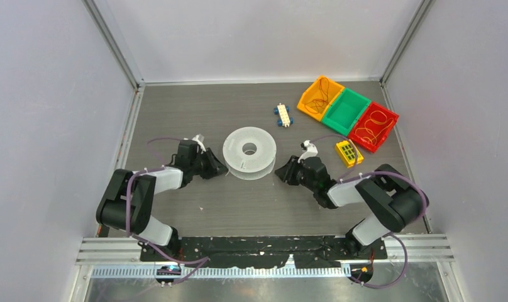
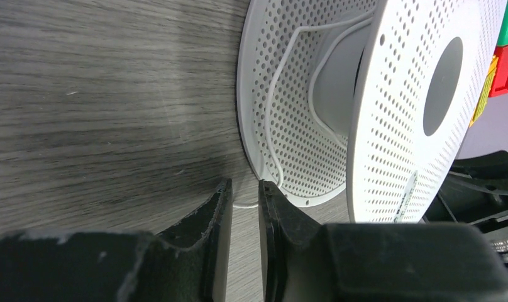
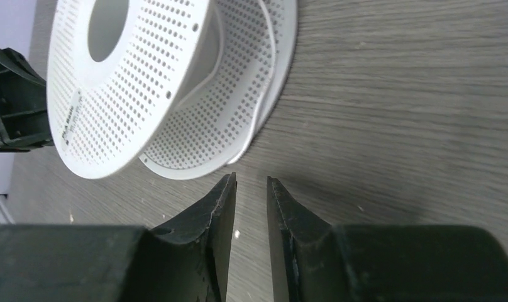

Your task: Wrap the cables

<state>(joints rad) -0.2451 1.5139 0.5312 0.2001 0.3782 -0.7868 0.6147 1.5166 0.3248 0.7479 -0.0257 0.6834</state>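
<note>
The grey counter is carrying a white perforated spool at frame centre; the left hand and right hand are flanking it, each gaping narrowly, clamping nothing; the white cable is looping loosely inside the spool, trailing into the left hand's gap

End of white cord out of sight behind left pincer.

top: overhead, wide | wrists: low, close, opposite sides | shared: spool
</note>
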